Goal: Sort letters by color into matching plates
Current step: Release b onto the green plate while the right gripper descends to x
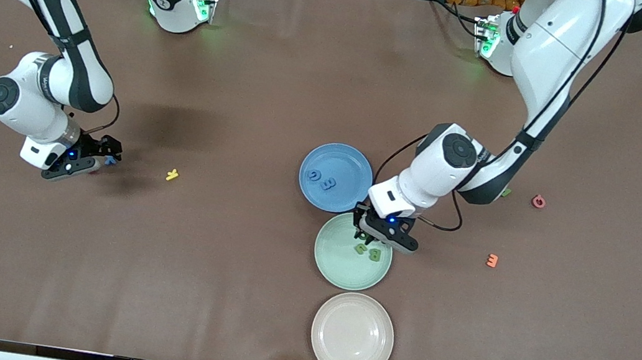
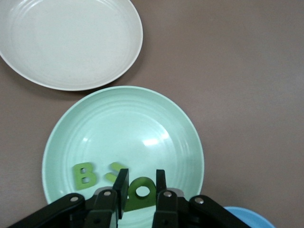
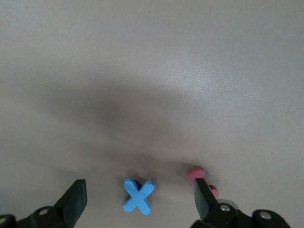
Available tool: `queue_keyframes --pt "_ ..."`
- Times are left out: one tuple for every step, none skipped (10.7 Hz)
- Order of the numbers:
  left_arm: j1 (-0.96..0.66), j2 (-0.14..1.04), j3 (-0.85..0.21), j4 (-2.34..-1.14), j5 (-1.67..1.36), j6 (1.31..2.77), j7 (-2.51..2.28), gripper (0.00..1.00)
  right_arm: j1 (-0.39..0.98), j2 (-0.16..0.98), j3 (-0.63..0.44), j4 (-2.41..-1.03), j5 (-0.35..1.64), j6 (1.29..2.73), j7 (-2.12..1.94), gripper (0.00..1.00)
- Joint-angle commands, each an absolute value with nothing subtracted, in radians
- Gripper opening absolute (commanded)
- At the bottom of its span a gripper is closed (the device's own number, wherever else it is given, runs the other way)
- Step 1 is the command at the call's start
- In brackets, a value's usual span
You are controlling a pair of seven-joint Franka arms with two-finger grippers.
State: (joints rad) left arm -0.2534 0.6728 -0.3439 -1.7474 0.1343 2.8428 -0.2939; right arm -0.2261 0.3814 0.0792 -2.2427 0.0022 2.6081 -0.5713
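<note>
Letters, some half hidden: we see a pink letter mostly covered by a finger of the right gripper, whose fingers stand spread low over the blue X toward the right arm's end of the table. The left gripper pinches a green letter over the green plate, where two green letters lie, one partly screened. The blue plate holds two blue letters. The beige plate sits nearest the front camera. Yellow, orange and red letters lie loose on the table.
</note>
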Motion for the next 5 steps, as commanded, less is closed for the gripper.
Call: queue_keyframes --pt "-0.344 0.687 -0.265 -1.7 0.141 2.829 -0.397 0.99 -0.236 0.388 0.087 -2.29 0.025 2.677 -0.595 1.0" --pt "-0.342 0.687 -0.265 -1.7 0.141 2.829 -0.405 1.0 -0.238 0.388 0.087 -2.296 0.025 2.684 -0.594 1.0" --pt "-0.338 0.683 -0.265 -1.701 0.143 2.829 -0.41 1.0 -0.238 0.39 0.087 -2.309 0.025 2.703 -0.588 1.0" --pt "-0.331 0.677 -0.265 -1.704 0.144 2.829 -0.411 1.0 -0.238 0.39 0.087 -2.315 0.025 2.71 -0.588 1.0" --pt "-0.318 0.655 -0.265 -1.722 0.147 2.812 -0.41 1.0 -0.238 0.39 0.087 -2.321 0.025 2.712 -0.588 1.0"
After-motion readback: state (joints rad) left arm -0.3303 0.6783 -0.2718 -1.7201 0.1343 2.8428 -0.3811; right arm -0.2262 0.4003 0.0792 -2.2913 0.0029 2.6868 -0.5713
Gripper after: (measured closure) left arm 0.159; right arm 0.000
